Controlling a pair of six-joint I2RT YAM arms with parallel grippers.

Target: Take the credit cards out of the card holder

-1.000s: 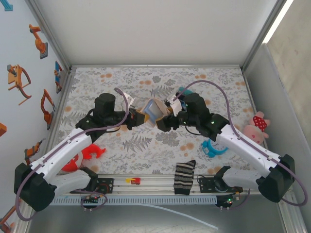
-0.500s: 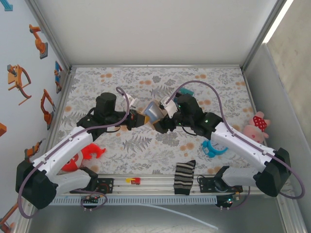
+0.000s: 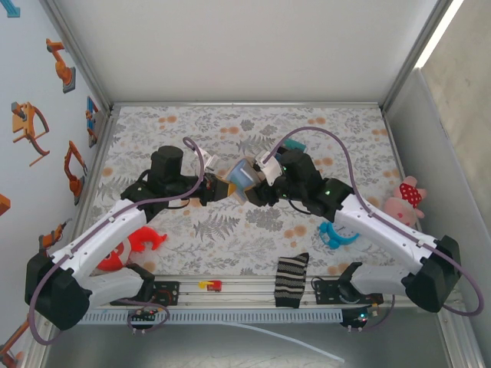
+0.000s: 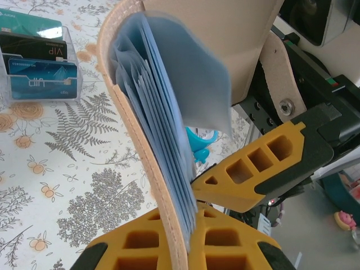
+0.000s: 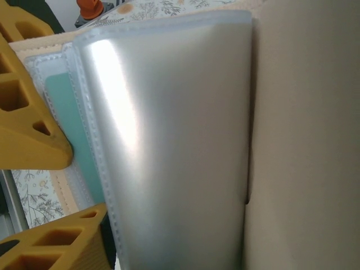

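- Clamping the tan cover edge of the card holder [image 3: 242, 175], the left pincer [image 3: 218, 188] was clenched on it.
- Blue sleeves [image 4: 163, 112] fanned open just above its fingers [image 4: 225, 250].
- Right pincer [image 3: 259, 186] sat at the card holder's other side; it was still open, not clenched.
- Card holder hung between both pincers, off the counter [image 3: 230, 230], about mid-counter.
- Clear card box [image 4: 36, 62] with cards stood on the counter nearby.

A striped sock [image 3: 291, 279] lies at the table's [image 3: 230, 123] near edge. A teal ring [image 3: 337, 234] sits near it, a pink plush [image 3: 406, 201] at the right edge, and a red toy [image 3: 130, 247] near the left.
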